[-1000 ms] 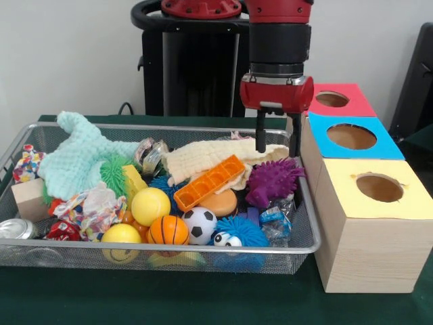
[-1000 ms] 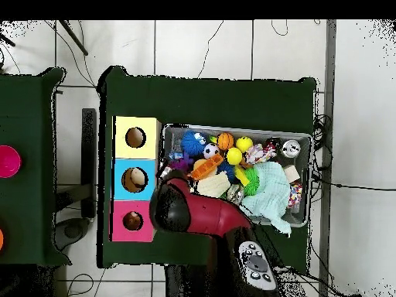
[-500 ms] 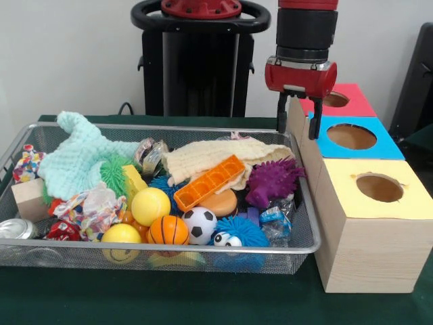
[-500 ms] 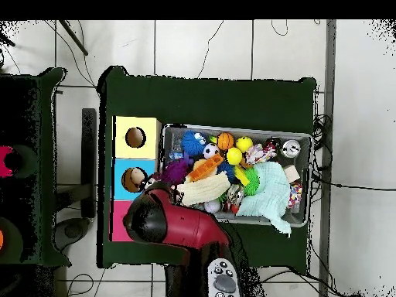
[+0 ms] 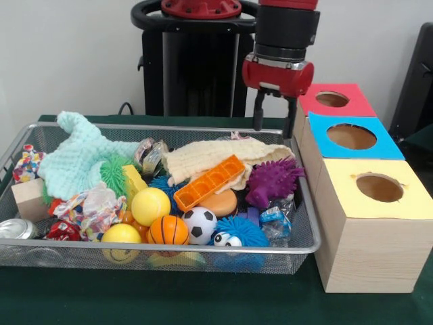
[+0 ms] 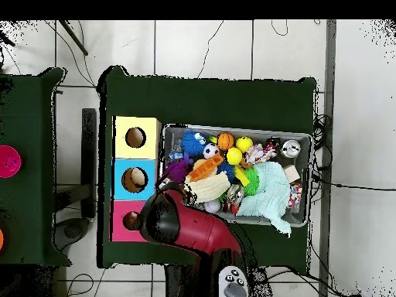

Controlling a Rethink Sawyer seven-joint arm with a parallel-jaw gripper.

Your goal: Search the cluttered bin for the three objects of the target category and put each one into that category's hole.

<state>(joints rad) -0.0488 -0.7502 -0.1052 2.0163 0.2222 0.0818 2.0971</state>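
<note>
The red and black claw (image 5: 275,116) hangs in the upper middle of the front view, above the far right corner of the large shallow silver wire-mesh bin (image 5: 308,227), its two dark fingers spread apart with nothing between them. The bin fills the lower left and centre of that view on the dark green counter (image 5: 203,298), just beside a row of three wooden boxes at the right: the yellow-topped box (image 5: 379,227) nearest the camera, the blue-topped box (image 5: 352,141) behind it, and the red-topped box (image 5: 336,100) farthest back. Inside the bin lie a mint green knitted cloth (image 5: 84,157), an orange plastic tray (image 5: 210,183), a purple spiky toy (image 5: 272,180), a small soccer ball (image 5: 199,225) and a small basketball (image 5: 168,230). In the overhead view the red arm (image 6: 189,228) covers the bin's (image 6: 303,139) lower left corner.
</note>
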